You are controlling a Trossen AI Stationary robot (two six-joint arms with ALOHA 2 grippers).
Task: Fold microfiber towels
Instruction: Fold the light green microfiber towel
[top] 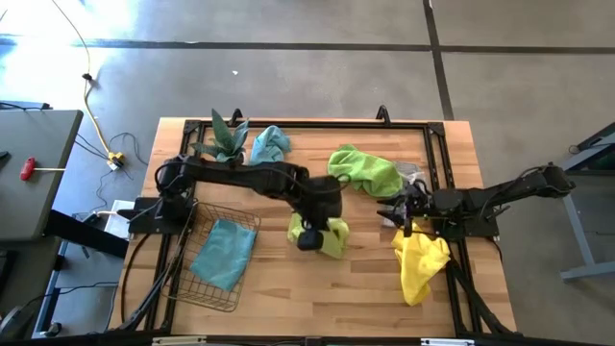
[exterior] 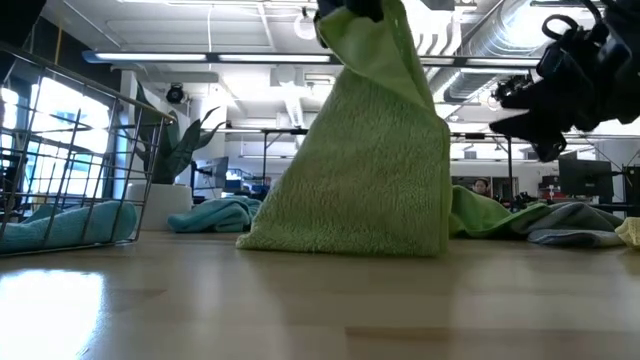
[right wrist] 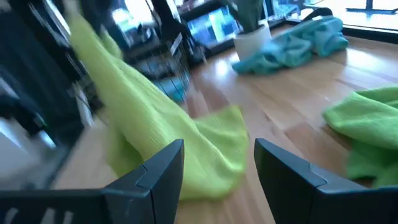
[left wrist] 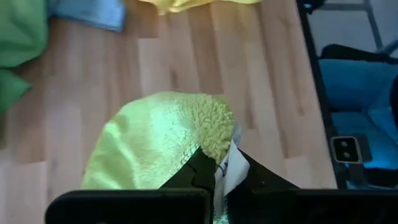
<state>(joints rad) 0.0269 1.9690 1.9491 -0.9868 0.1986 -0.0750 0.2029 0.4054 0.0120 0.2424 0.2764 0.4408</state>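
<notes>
Robotics lab, concrete floor [top: 317, 77], exposed ceiling ducts [exterior: 480, 40], background monitors [exterior: 585, 180]

A wooden table [top: 317, 288] holds a wire basket [top: 213, 252], a potted plant [top: 225, 137], and loose towels: teal [top: 270, 143], green [top: 365, 170], yellow [top: 420, 259], lime [top: 332, 236].

Fuzzy, looped lime green microfiber cloth [exterior: 370, 170]; smooth, faintly glossy pale wooden plank tabletop [exterior: 300, 300]; thin dark metal wire-mesh basket [exterior: 60, 160]; matt black plastic gripper fingers [right wrist: 155, 174].

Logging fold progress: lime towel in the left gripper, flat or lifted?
Lifted. Left gripper pinches the lime towel by its top; the bottom edge drags on the table.
</notes>
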